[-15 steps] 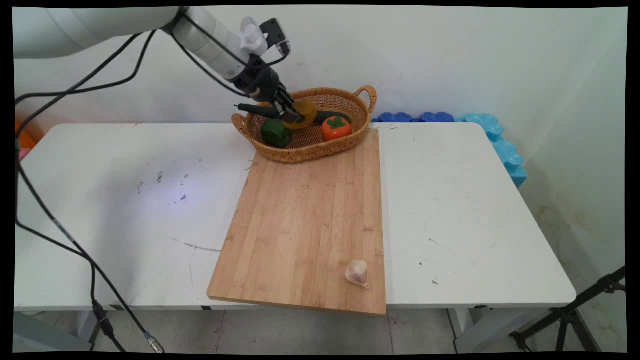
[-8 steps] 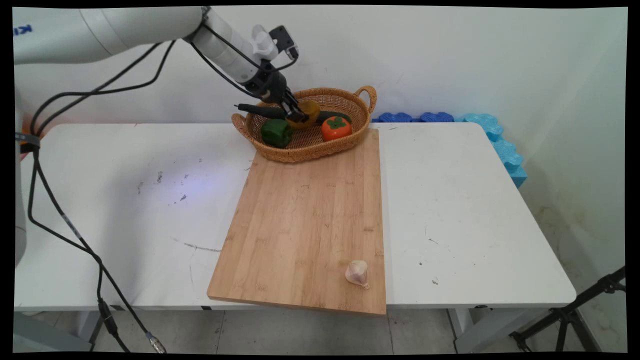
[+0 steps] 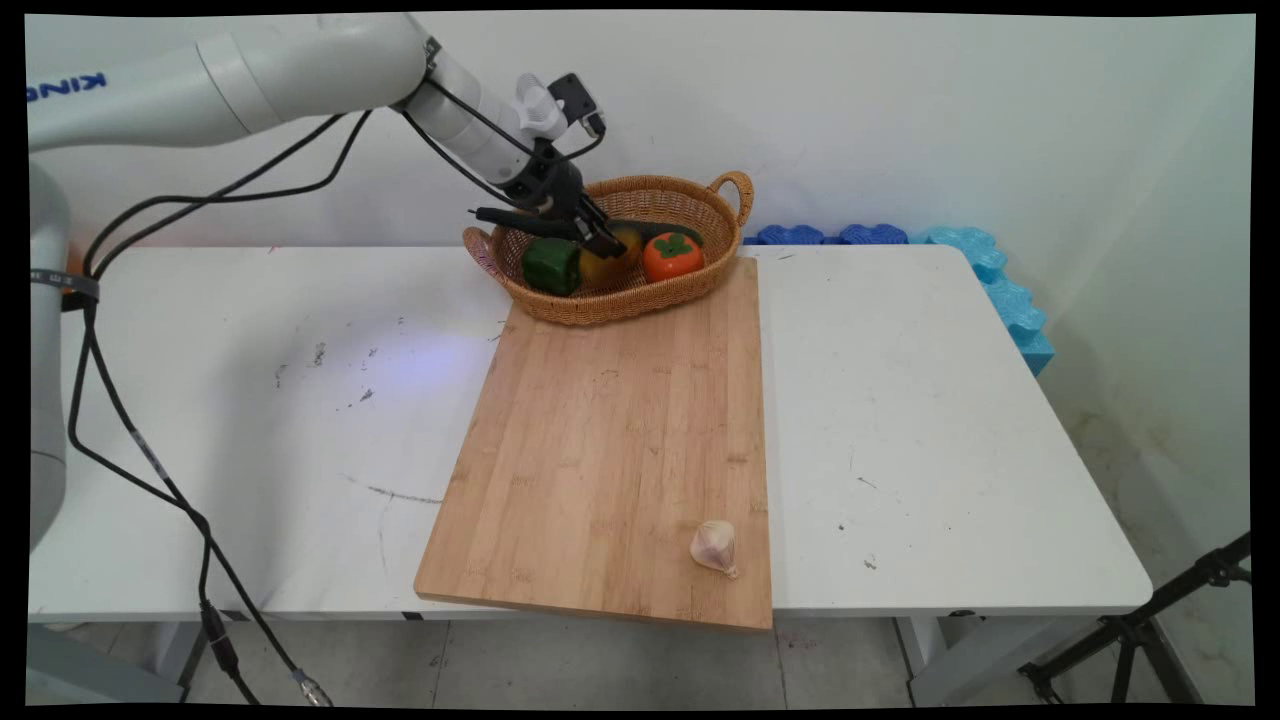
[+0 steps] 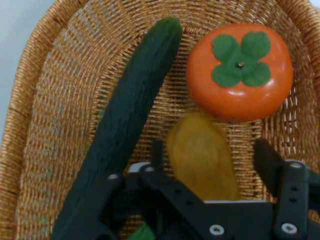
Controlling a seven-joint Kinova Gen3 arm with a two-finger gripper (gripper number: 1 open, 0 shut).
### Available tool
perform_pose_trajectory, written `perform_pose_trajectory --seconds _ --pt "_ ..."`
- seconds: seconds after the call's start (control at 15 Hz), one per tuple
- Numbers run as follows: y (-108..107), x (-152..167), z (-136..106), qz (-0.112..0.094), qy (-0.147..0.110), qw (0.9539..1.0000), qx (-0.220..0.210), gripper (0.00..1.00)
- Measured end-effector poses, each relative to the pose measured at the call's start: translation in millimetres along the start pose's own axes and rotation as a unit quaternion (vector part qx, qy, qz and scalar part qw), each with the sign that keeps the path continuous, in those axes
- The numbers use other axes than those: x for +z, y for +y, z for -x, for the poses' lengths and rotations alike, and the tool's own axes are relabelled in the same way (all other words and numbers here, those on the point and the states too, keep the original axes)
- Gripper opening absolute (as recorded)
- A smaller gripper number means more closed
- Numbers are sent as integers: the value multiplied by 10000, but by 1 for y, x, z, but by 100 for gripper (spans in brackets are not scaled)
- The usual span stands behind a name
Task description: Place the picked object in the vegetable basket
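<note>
My gripper (image 3: 600, 243) reaches down into the wicker basket (image 3: 640, 305) at the table's far side. Its fingers stand open on either side of a yellow mango-like fruit (image 4: 202, 157), which lies on the basket floor (image 4: 60, 100); a gap shows at the right finger (image 4: 267, 165). In the main view the yellow fruit (image 3: 608, 266) rests between a green pepper (image 3: 551, 266) and an orange persimmon (image 3: 672, 257). A dark cucumber (image 4: 130, 110) lies just behind the fruit, and the persimmon (image 4: 240, 70) sits just right of it.
A wooden cutting board (image 3: 610, 440) stretches from the basket to the table's near edge, with a garlic bulb (image 3: 714, 546) near its front right corner. Blue foam pieces (image 3: 1000, 290) line the table's far right corner. Black cables hang at the left.
The gripper has come lower into the basket with the yellow fruit and has opened. The fruit, held above the basket floor before, now lies on it.
</note>
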Motion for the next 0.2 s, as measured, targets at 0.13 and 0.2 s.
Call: perform_pose_trajectory --seconds 0.13,0.2 --pt "-1 5 2 1 24 10000 -22 100" --pt "-1 6 3 2 34 10000 -29 100"
